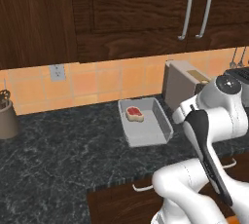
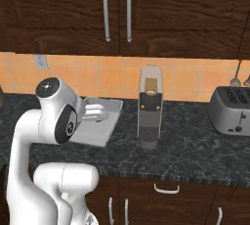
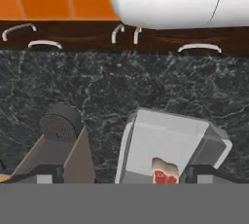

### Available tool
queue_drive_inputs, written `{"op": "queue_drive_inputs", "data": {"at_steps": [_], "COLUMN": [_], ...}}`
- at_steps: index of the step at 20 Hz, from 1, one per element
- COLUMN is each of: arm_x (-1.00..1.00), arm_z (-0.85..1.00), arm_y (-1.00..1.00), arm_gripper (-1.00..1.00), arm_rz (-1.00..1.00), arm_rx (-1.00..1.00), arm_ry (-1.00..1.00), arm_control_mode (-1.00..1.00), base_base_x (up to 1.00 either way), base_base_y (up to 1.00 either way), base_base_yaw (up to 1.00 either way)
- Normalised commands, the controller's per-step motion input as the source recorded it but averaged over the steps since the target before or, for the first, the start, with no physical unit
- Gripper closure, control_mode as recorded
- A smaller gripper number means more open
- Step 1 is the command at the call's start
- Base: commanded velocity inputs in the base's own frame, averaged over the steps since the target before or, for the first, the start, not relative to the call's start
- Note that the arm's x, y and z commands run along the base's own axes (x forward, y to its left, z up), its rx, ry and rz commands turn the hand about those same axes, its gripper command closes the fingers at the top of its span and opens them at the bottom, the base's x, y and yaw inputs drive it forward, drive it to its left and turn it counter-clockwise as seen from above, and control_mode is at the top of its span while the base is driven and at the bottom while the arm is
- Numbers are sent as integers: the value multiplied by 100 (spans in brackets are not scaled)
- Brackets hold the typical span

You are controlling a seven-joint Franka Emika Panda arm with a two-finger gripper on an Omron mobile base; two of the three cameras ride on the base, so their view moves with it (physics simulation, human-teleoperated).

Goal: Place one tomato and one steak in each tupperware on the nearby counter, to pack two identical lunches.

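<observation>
Sitting on the black-grey speckled stone table (image 1: 58,155), near the orange tiled wall (image 1: 97,82): a light grey shallow rectangular plastic tupperware tub (image 1: 151,130). Lying inside that tub, toward its far end: a small red raw steak with a pale fat edge (image 1: 134,114), no tomato beside it. Standing just beside the tub: a tall grey-beige coffee machine with a dark front (image 2: 149,116). Resting further along the table: a silver toaster (image 2: 230,110). Standing near the wall on the other side, well apart from the tub: a dark grey cylindrical utensil holder (image 1: 8,118). Hanging above: dark brown wooden cabinets with long silver handles (image 1: 197,9). Hovering over the tub with jaws spread wide and holding nothing: the two-finger gripper (image 3: 124,175), the steak showing between its tips.
</observation>
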Motion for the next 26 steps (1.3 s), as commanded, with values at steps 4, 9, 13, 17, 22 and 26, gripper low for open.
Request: {"op": "queue_drive_inputs", "data": {"at_steps": [4, 9, 13, 17, 22, 26], "arm_x": [-100, -40, 0, 0, 0, 0], "arm_z": [10, -11, 0, 0, 0, 0], "arm_y": [-2, 0, 0, 0, 0, 0], "arm_gripper": [-100, -100, -100, -100, -100, -100], "arm_rz": [0, 4, 0, 0, 0, 0], "arm_rx": [-1, -1, 0, 0, 0, 0], "arm_ry": [-13, 0, 0, 0, 0, 0], "arm_control_mode": [-100, 100, 100, 100, 100, 100], "base_base_x": [0, -60, -73, -2, 0, -53], "base_base_y": [0, -15, -100, -100, -100, -100], "base_base_yaw": [0, 8, -15, -20, -10, -7]}}
